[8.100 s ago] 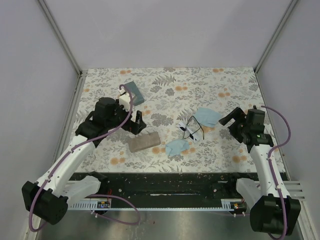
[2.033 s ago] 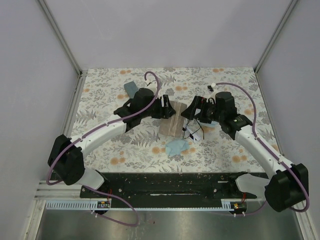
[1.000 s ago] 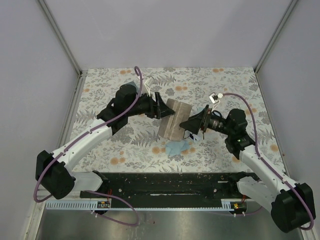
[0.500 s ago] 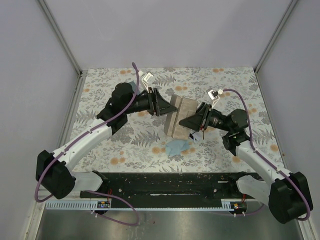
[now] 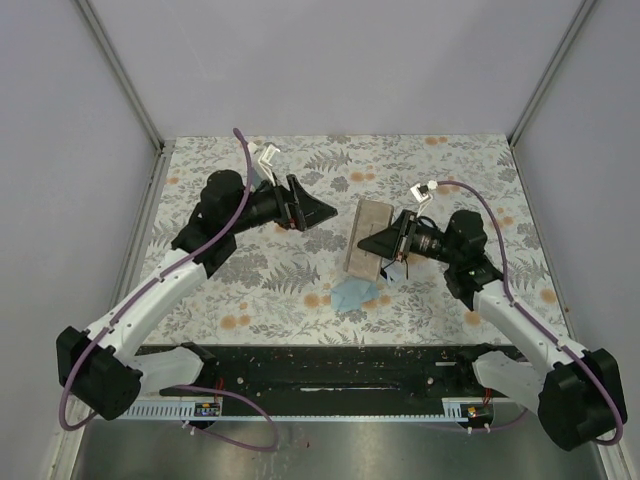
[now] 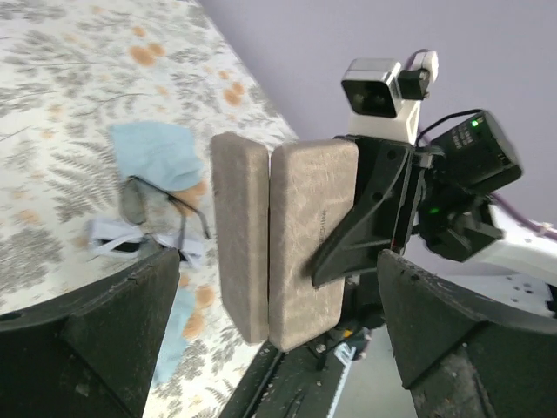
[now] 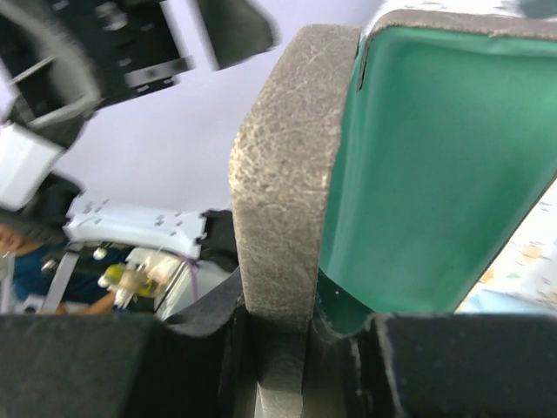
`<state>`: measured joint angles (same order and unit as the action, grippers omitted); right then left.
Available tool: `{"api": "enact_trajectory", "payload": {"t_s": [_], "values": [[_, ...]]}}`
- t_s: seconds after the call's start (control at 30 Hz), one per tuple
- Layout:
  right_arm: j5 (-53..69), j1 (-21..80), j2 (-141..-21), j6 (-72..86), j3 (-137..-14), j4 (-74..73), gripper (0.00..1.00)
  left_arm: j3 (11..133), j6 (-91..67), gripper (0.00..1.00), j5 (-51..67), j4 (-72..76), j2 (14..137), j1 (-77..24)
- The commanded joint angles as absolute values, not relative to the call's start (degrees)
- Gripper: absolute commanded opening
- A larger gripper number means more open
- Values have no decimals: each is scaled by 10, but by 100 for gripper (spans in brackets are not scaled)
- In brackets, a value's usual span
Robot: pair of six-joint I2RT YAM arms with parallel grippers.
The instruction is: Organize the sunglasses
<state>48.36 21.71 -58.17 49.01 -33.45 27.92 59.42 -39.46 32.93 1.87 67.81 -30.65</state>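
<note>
1. Table (image 5: 450, 170), covered in a grey fern and orange flower print. It carries the cloths and sunglasses below.

2. Left arm (image 5: 150, 295), white with black joints, reaching in from 7 o'clock toward the table centre. Left jaws released and empty. Its two black fingers (image 6: 87, 340) stand spread wide in its own wrist view, just apart from the case on its 9 o'clock side.

3. Right arm (image 5: 510, 310), reaching in from 5 o'clock. Right jaws clenched on the edge of one half of the case. The wrist view shows the tan wall pinched between the fingers.

4. Tan case (image 5: 368, 238), oblong, hinged open, with both halves side by side. It has a rough tan outside and a green lining (image 7: 426, 174). It is held up off the table near the centre, with its long axis running roughly 12 to 6.

5. Light blue cloth (image 5: 352, 293), crumpled, on the table at 6 o'clock of the case.

6. Second light blue cloth (image 6: 157, 152), on the table just beyond the sunglasses in the left wrist view.

7. Sunglasses (image 6: 157, 212), with a thin black frame and dark grey lenses. They lie on the table between the two cloths, at about 5 o'clock of the case and outside it, with no jaws touching them.
</note>
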Motion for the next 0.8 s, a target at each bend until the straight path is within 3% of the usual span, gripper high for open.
{"api": "enact_trajectory", "payload": {"t_s": [0.0, 0.23, 0.53, 0.77], "values": [[381, 218, -621, 389, -416, 119, 3, 592, -335, 99, 216, -72, 637, -299], [371, 249, -808, 363, -567, 38, 4, 574, -361, 99, 3, -192, 621, -287], [236, 286, -1011, 336, -770, -136, 3, 563, -280, 99, -18, -243, 606, -268], [214, 301, -1121, 327, -857, -219, 8, 520, -283, 99, 18, -210, 601, -266]]}}
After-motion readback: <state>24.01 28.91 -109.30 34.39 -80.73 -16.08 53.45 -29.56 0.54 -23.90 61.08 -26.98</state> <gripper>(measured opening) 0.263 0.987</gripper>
